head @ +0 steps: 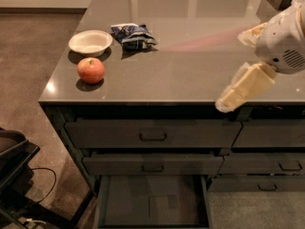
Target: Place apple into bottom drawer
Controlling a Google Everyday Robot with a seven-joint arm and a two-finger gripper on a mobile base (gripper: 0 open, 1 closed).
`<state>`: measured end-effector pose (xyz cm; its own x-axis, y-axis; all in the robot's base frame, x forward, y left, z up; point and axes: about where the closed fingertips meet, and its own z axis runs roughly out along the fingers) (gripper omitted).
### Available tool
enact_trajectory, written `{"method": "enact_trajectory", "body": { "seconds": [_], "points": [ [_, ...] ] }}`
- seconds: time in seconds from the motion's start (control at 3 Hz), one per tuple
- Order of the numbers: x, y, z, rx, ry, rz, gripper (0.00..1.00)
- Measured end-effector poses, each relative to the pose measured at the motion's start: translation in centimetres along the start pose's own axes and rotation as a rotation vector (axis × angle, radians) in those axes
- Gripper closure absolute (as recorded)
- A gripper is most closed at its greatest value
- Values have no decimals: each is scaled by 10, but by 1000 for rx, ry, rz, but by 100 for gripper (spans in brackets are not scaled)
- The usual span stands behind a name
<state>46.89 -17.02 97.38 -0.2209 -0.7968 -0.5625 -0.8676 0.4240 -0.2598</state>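
Observation:
The apple (91,70), orange-red with yellowish patches, sits on the dark countertop (190,70) near its front left corner, just in front of the white bowl (90,42). The bottom drawer (152,202) of the left column is pulled out, showing a flat grey floor with a paler square mark and nothing inside. My gripper (234,69) hangs over the counter's front right part, far to the right of the apple. Its cream fingers (240,88) stand apart and hold nothing.
A crumpled blue-and-white snack bag (134,36) lies behind the apple, right of the bowl. Two shut handled drawers (152,135) sit above the open one, and narrower drawers (279,166) to the right. Dark equipment with a cable (16,175) stands on the floor at left.

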Motion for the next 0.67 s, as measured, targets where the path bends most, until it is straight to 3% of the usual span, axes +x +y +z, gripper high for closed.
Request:
{"method": "enact_trajectory", "body": {
  "seconds": [0.33, 0.67],
  "points": [
    [-30, -14, 15, 11, -140, 19, 0],
    [-34, -14, 14, 11, -154, 24, 0]
  ]
}}
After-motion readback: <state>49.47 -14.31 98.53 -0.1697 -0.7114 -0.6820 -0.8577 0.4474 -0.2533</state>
